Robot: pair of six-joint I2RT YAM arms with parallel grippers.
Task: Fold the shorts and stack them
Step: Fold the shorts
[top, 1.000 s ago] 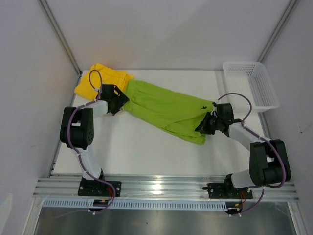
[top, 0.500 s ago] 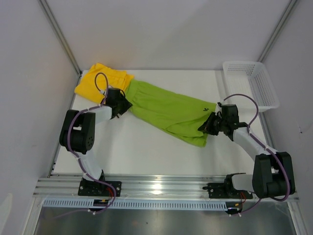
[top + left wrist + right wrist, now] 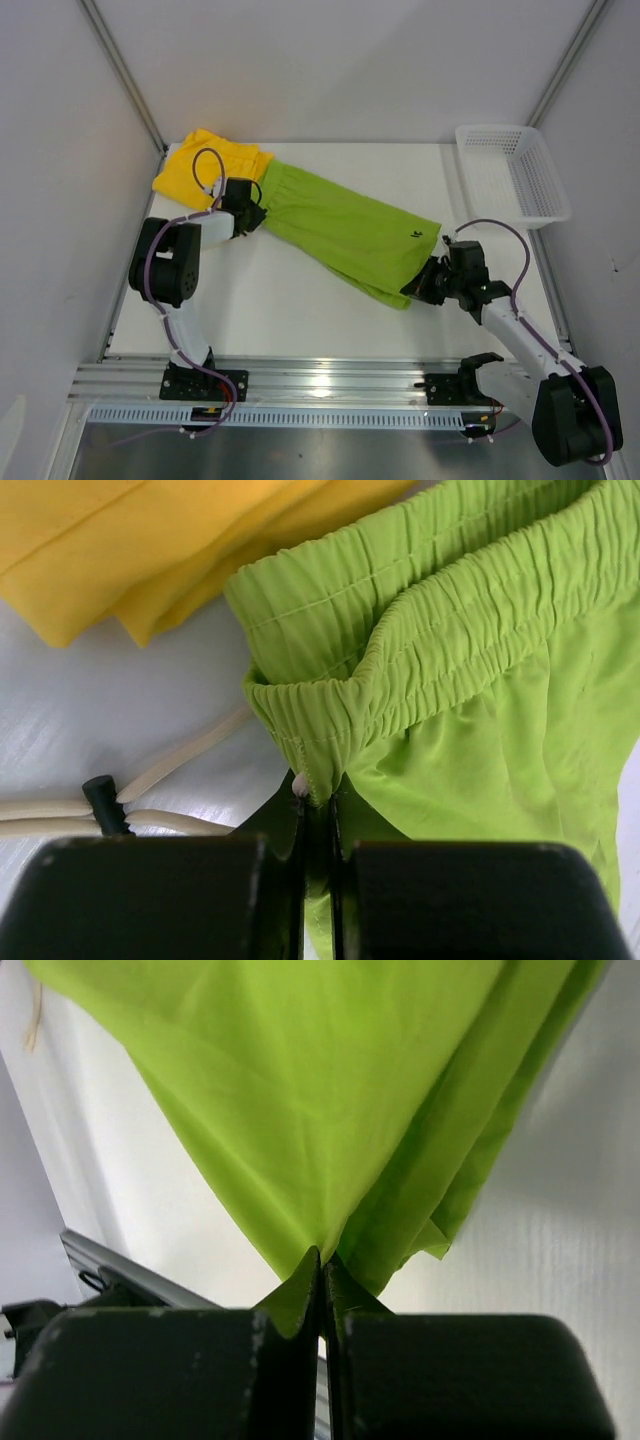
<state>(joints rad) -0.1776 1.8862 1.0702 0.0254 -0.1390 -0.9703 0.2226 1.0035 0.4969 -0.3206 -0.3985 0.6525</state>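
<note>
The lime green shorts point(image 3: 345, 232) lie stretched diagonally across the table, waistband at the left. My left gripper point(image 3: 256, 214) is shut on the corner of the elastic waistband point(image 3: 318, 765). My right gripper point(image 3: 420, 284) is shut on the leg hem of the green shorts point(image 3: 320, 1110) and holds it lifted a little above the table. The yellow shorts point(image 3: 207, 164) lie bunched in the back left corner, just behind the green waistband; they also show at the top left as the yellow shorts point(image 3: 130, 550). A white drawstring point(image 3: 150, 780) trails on the table beside my left fingers.
A white mesh basket point(image 3: 513, 173) stands at the back right corner. The white table point(image 3: 300, 300) is bounded by grey walls on both sides and an aluminium rail point(image 3: 330, 380) along the near edge.
My left gripper reached forward and closed on the green waistband. My right gripper, still shut on the hem, pulled it toward the near edge, stretching the shorts.
</note>
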